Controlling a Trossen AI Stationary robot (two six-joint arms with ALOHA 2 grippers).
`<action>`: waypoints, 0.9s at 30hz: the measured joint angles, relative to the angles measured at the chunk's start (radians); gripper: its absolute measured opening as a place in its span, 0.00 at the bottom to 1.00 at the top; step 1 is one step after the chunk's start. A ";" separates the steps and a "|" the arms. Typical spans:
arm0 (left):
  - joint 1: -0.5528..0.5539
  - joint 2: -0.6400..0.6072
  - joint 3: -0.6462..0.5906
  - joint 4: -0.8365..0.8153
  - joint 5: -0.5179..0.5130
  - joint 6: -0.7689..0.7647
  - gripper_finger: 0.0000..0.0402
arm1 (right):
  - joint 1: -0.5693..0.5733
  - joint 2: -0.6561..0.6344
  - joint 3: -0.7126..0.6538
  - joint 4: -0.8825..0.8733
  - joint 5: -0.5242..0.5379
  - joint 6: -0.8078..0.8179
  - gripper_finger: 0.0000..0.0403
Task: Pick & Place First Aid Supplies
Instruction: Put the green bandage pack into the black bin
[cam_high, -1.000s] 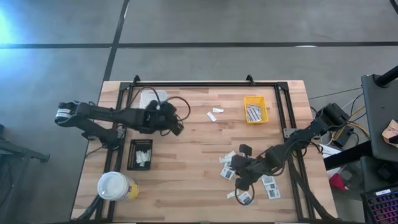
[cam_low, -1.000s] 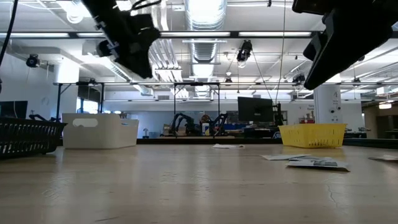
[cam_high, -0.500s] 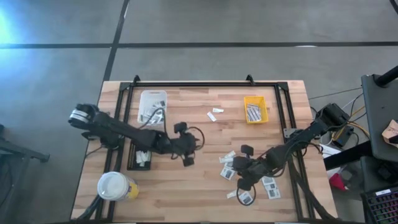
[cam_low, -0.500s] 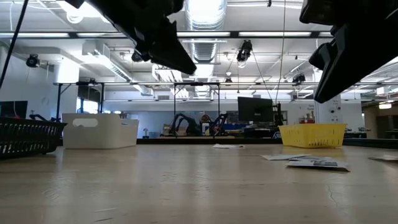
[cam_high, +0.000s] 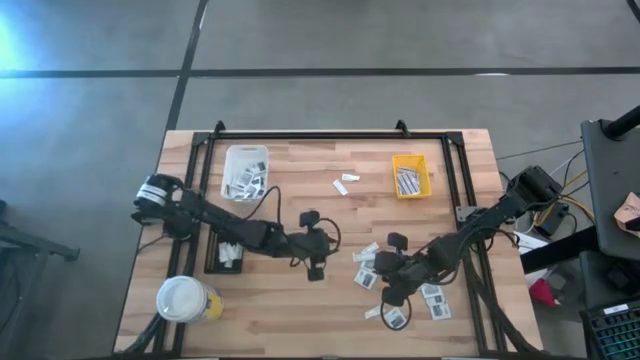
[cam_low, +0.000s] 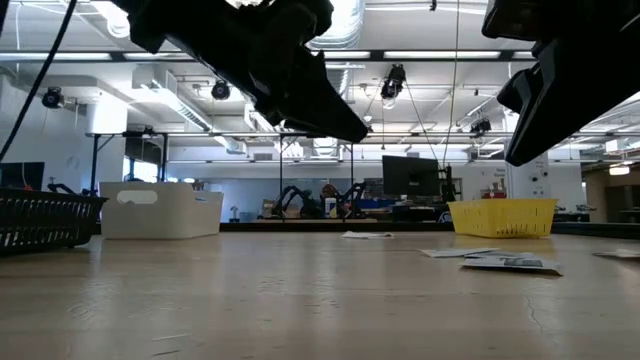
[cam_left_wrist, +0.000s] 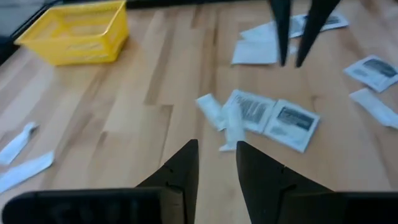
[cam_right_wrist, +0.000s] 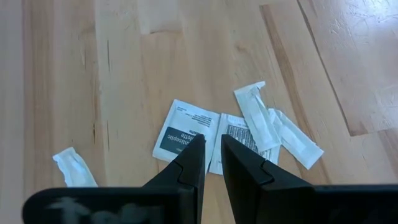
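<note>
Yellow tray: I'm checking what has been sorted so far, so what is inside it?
The yellow tray holds a few grey-and-white packets, seen from above. The low view shows only its mesh wall; their print can't be read.

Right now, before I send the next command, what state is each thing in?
left end effector: open, empty, near the loose packets.
right end effector: narrowly open, empty, over the loose packets.
loose packets: lying flat, scattered.
white tray: holds packets.
yellow tray: holds packets.
black tray: holds a few packets.
cup: upright, lid on.
</note>
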 joint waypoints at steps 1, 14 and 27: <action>-0.002 0.012 0.000 0.028 0.006 0.011 0.25 | 0.000 0.000 0.000 0.000 0.000 0.000 0.12; -0.011 0.147 0.003 0.283 0.007 0.058 0.02 | 0.000 0.000 0.000 0.007 0.001 0.000 0.12; -0.010 0.260 0.028 0.431 0.011 0.059 0.00 | 0.000 0.000 -0.001 0.030 0.028 -0.001 0.12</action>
